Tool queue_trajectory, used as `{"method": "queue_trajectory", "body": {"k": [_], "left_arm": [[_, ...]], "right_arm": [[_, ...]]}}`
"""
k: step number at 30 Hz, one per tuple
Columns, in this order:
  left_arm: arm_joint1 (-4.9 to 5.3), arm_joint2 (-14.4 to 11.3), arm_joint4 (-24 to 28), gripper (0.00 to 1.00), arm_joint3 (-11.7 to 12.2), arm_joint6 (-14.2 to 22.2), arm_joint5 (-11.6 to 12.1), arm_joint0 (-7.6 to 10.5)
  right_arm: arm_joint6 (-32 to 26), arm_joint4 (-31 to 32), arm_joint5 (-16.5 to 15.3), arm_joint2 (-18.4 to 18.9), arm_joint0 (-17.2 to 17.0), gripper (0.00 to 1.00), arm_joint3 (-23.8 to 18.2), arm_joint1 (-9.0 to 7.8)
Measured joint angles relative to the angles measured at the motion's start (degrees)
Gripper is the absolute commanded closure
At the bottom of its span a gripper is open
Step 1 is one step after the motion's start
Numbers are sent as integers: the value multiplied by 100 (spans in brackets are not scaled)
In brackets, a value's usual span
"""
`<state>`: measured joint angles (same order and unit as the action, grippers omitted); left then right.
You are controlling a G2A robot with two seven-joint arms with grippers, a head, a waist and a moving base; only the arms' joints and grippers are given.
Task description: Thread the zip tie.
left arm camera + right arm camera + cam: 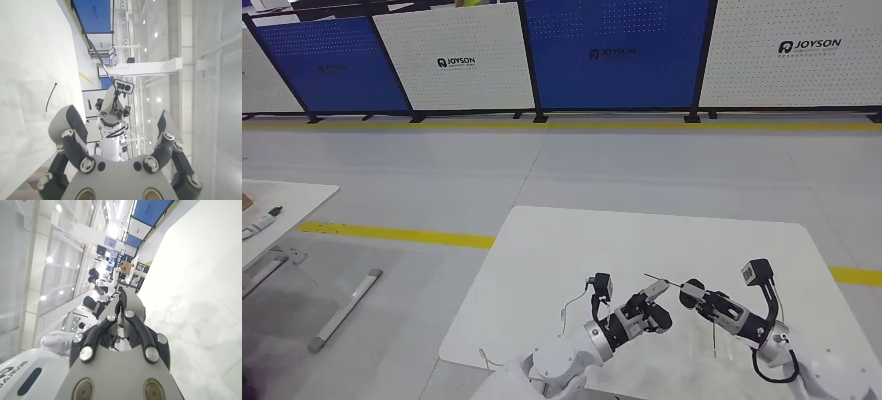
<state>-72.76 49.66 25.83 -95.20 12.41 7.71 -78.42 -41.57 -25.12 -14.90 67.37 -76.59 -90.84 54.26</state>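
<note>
My right gripper [689,292] is shut on a black zip tie [663,283], which sticks out past its tips above the white table [572,260]. In the left wrist view that right gripper [115,89] faces the camera, and the held zip tie [98,56] runs away from it as a long thin strip. My left gripper [117,111] stands open just short of it, with nothing between its fingers [75,121]. In the top view the left gripper [650,300] sits beside the tie's free end. The right gripper [121,294] has its jaws pressed together.
A second black zip tie [713,340] lies flat on the table beside the right arm, seen as a curved strip [50,96] in the left wrist view. Blue and white partition panels [612,50] stand across the floor beyond the table. A smaller table [272,210] is at far left.
</note>
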Motion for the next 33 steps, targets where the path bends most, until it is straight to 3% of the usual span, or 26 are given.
{"method": "queue_trajectory", "body": {"k": [4,11,20,25,26,27,29,30,33], "left_arm": [[2,17,-51,0,21,-47,19,4],[14,186,-314,0,264,-318,94,25],[10,173,-387,0,259,-381,102,24],[-41,64,-410,0,277,-491,114,97],[-47,43,-434,16,297,-483,119,117],[-53,20,-479,55,323,-470,127,135],[-68,-23,-462,63,374,-421,125,153],[-75,-30,-404,73,396,-390,105,163],[-84,-15,-258,77,430,-314,58,173]], "right_arm": [[-161,-14,65,8,-57,100,-44,0],[-344,88,100,179,-223,100,-189,-25],[-338,91,104,183,-228,100,-195,-25],[-339,91,104,183,-228,100,-195,-25],[-339,91,104,183,-228,100,-195,-25],[-339,91,104,183,-228,100,-195,-25],[-339,91,104,183,-228,100,-195,-25],[-339,91,104,183,-228,100,-195,-25],[-339,91,104,183,-228,100,-195,-25]]}}
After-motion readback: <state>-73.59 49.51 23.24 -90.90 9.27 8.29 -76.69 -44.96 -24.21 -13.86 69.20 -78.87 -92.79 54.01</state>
